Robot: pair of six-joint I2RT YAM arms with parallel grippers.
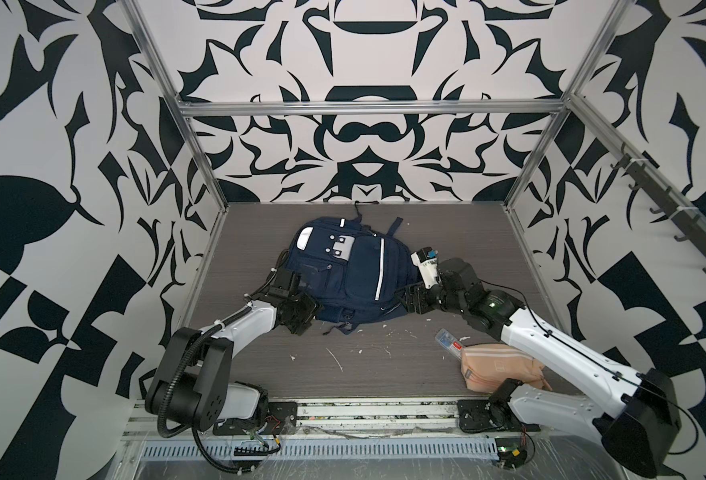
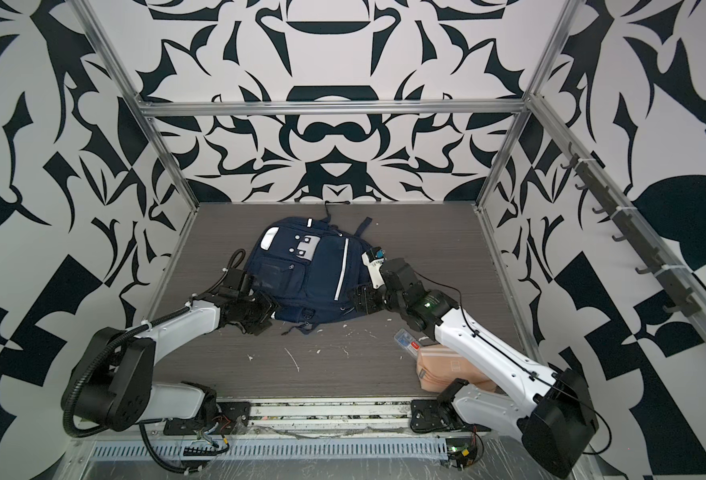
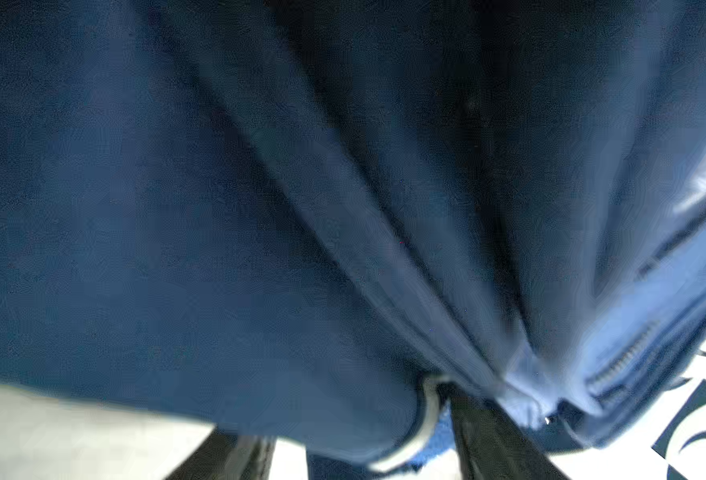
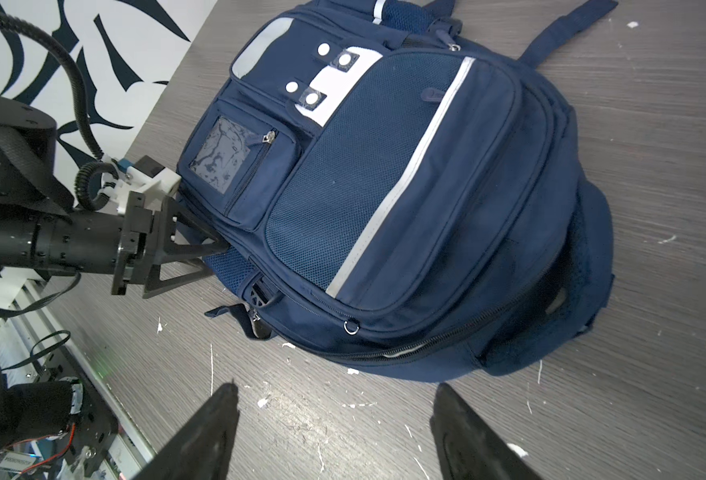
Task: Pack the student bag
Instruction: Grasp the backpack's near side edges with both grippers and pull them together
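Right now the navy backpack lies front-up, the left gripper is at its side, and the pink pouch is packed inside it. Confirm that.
Not quite: the pink pouch is not packed; both top views show it on the table, beside the right arm. The backpack does lie front-up with the left gripper at its side.

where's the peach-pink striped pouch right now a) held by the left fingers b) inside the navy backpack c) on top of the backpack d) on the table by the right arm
d: the peach-pink striped fabric pouch lies on the grey wood-grain table beside the right arm, apart from the navy-blue fabric backpack.
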